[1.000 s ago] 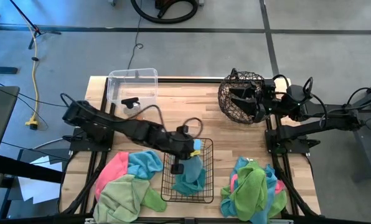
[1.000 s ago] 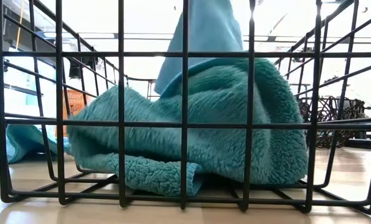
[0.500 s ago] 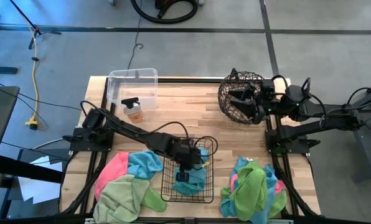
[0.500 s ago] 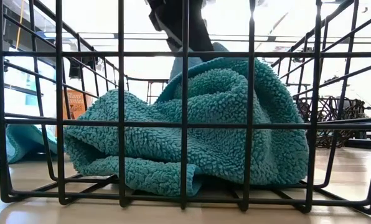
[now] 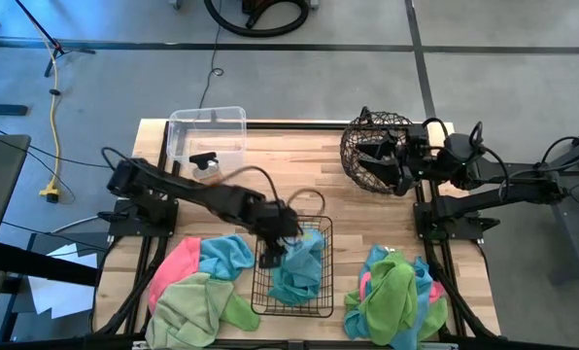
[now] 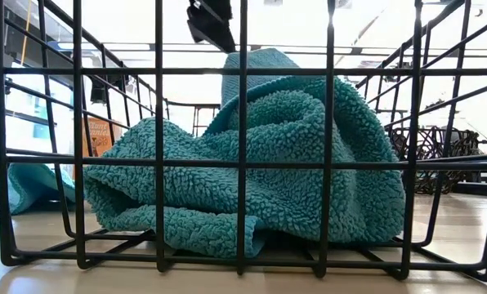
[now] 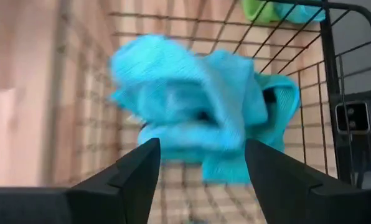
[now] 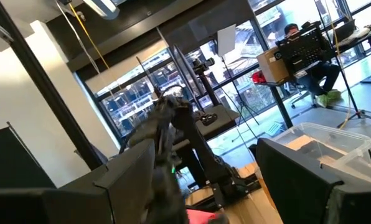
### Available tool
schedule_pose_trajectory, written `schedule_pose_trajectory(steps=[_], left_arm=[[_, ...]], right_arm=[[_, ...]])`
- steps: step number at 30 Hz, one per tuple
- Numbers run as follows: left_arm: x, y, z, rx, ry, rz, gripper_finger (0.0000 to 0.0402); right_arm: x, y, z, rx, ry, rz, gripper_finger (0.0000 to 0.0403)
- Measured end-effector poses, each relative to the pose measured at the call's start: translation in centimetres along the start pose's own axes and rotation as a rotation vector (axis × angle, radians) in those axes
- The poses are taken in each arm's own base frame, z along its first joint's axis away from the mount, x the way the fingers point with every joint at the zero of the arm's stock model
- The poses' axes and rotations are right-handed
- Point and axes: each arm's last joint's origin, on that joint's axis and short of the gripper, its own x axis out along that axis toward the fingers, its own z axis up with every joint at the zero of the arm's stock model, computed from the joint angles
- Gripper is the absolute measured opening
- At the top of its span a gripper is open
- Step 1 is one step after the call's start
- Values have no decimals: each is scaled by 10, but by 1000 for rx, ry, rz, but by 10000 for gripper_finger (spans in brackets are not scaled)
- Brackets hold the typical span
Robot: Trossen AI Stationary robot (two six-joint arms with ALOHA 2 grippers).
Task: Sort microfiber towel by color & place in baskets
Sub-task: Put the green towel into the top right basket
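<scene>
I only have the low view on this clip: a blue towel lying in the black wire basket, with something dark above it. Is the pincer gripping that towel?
Observer: No. The left wrist view shows the left pincer open above the blue towel, holding nothing.
Operator: What is left to sort?
Observer: From above, two mixed piles of pink, blue and green towels flank the black basket: the left pile and the right pile.
Operator: And the other arm?
Observer: The right pincer is open. The high view puts it at the round wire basket, at the table's far right.
</scene>
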Motion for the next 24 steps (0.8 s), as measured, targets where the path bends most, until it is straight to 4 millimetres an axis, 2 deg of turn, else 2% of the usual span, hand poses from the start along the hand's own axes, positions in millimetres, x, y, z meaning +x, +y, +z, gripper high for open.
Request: schedule_pose_trajectory(steps=[2, 5, 9, 13, 15, 18, 24], left_arm=[[-21, 7, 0, -26, -36, 5, 225], [-63, 16, -1, -90, -154, 8, 225], [-121, 17, -2, -116, -429, 75, 225], [-164, 12, -12, -100, -740, 88, 225], [-173, 9, -22, -96, -842, 62, 225], [-171, 9, -42, -121, -944, 8, 225], [-142, 12, -82, -264, -1048, -61, 225]], right_arm=[[0, 0, 1, 0, -6, 3, 280], [0, 1, 2, 3, -24, 12, 280], [0, 2, 3, 18, -33, 17, 280], [0, 2, 4, 43, -45, 24, 280], [0, 3, 5, 50, -52, 28, 280], [1, 3, 6, 41, -64, 35, 280], [5, 2, 4, 33, -59, 31, 280]])
